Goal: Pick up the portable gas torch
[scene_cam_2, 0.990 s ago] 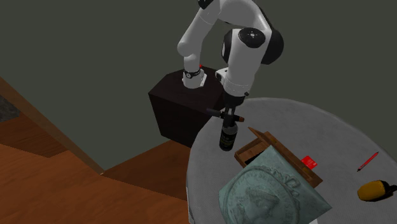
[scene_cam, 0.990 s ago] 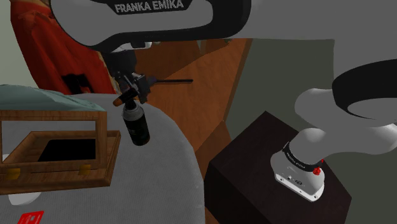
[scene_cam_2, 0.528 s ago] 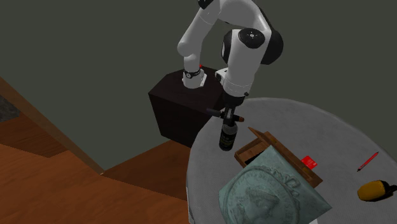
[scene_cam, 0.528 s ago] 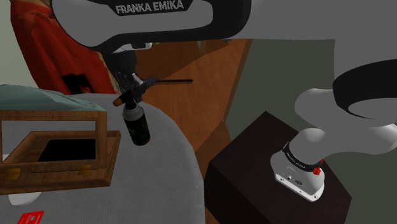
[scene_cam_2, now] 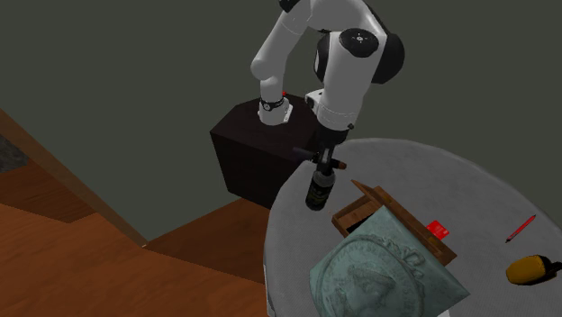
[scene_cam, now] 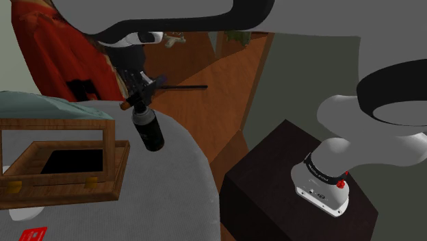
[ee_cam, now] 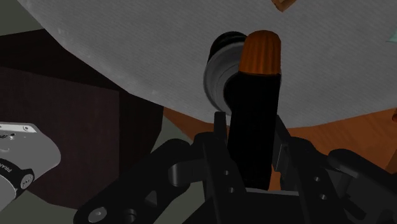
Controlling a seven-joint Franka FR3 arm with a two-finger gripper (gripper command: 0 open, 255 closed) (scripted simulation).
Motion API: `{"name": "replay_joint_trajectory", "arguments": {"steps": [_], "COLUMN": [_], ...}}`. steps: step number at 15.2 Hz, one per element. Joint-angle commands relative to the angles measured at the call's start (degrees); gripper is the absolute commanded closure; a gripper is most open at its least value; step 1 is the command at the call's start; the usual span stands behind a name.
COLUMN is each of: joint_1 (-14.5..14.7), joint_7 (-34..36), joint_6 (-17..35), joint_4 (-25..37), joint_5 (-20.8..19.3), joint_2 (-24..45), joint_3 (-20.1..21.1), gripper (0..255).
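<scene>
We hold the portable gas torch (scene_cam: 148,130) with the jaws clenched on its black head, the dark canister hanging tilted just below them above the grey bench (scene_cam: 174,195); rigid, smooth and bottom-heavy, we judge, so it may swing unless gripped near the neck.

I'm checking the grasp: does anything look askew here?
Yes: the gas torch hangs tilted in the shut tool, its canister base leaning toward the shoulder view's right rather than upright.
</scene>
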Motion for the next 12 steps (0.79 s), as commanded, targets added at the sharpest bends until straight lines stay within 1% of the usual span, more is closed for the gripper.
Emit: {"name": "replay_joint_trajectory", "arguments": {"steps": [1, 10, 12], "joint_1": [-0.3, -3.1, -3.1], "joint_7": [0.3, 1.0, 1.0], "joint_6": [-1.4, -8.3, -8.4], "joint_4": [1.4, 9.2, 9.3], "joint_5": [-0.3, -0.7, -0.7], "joint_2": [0.2, 0.5, 0.5], "joint_3": [-0.1, 0.0, 0.0], "gripper": [255, 255, 255]}}
